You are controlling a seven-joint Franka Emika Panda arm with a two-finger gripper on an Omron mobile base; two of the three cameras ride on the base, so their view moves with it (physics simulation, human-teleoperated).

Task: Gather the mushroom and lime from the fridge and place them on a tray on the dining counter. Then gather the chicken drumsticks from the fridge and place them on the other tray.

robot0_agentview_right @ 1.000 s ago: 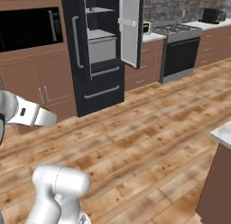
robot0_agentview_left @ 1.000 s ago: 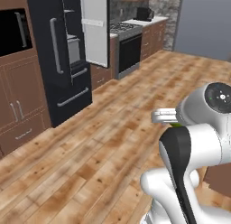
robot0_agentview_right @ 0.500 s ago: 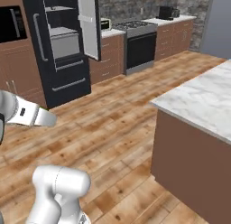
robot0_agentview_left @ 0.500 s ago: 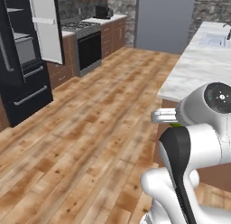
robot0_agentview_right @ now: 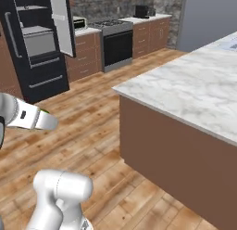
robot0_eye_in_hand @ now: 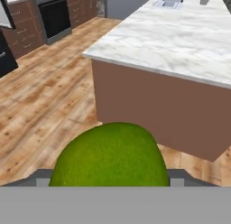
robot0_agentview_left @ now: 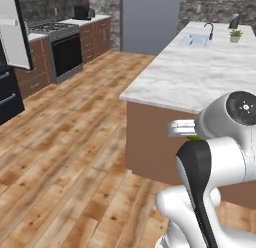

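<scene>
A green lime sits right in front of the hand camera, and my gripper is shut on it with a finger at either side. In the left base view a sliver of the lime shows under my gripper, which is held close to the arm. The right base view has my gripper low at the left with a green edge of the lime. The marble dining counter lies ahead to the right. The fridge stands open behind at the left. Mushroom, drumsticks and trays are out of view.
A black oven sits among brown cabinets along the back wall. A sink and a small potted plant are at the counter's far end. Wooden floor stretches between the fridge and the counter.
The base has swung away from the fridge towards the marble counter, so the whole scene has shifted left. The arm's pose is unchanged and the lime stays in the gripper.
</scene>
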